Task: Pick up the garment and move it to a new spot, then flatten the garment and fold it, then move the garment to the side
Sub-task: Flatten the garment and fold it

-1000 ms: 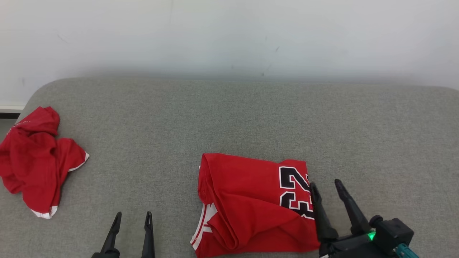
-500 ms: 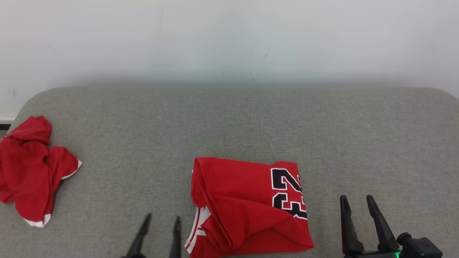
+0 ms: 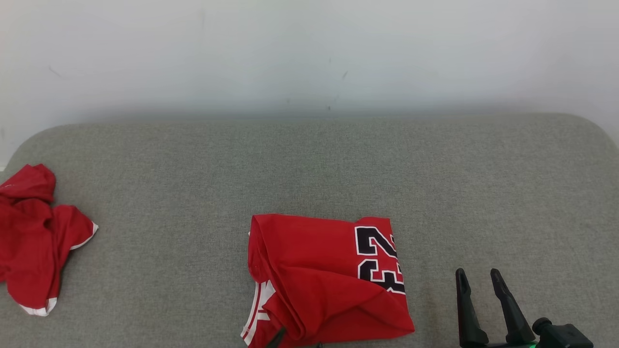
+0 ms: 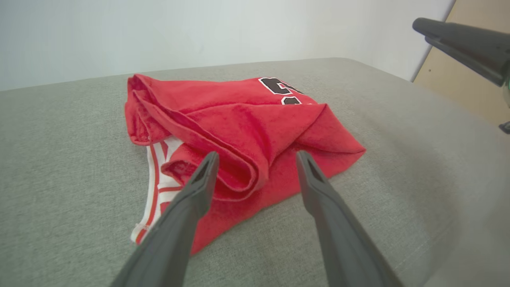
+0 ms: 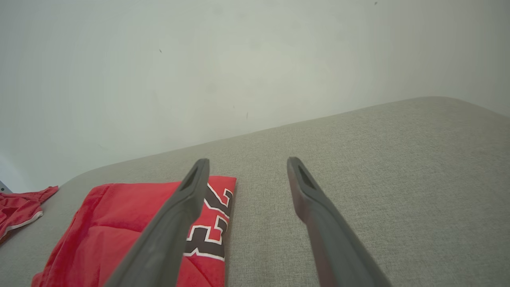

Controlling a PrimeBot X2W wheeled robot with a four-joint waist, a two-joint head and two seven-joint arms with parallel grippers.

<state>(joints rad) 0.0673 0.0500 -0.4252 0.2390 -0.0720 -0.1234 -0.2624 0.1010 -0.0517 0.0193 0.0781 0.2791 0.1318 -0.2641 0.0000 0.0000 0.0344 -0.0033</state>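
A second red garment, crumpled and white-trimmed, lies at the left edge of the grey woven cushion, well apart from the folded garment. The folded one, fuzzy red cloth with a black number and a striped hem, sits mid front edge. The left gripper is spread wide and empty at its rolled fold. The right gripper, also wide and empty, stands near its right side.
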